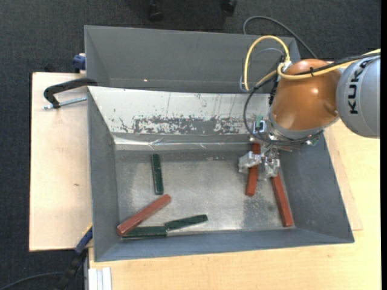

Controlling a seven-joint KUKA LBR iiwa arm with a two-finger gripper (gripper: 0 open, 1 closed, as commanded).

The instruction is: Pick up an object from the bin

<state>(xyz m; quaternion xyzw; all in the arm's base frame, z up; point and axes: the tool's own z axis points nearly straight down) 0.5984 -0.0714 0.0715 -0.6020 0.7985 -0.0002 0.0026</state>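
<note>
Robotics lab, carpeted floor (36, 17), office-chair base (188, 0), KUKA arm (361, 95) over metal bin (181, 54)

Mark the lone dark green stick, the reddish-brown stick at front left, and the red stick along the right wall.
Lone dark green stick (157, 174): camera view, mid-length.
Reddish-brown stick (144, 214): camera view, mid-length.
Red stick along the right wall (282, 202): camera view, mid-length.

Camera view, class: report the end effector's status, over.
End effector down at red stick, right side of bin. Second red stick close beside it.
</note>
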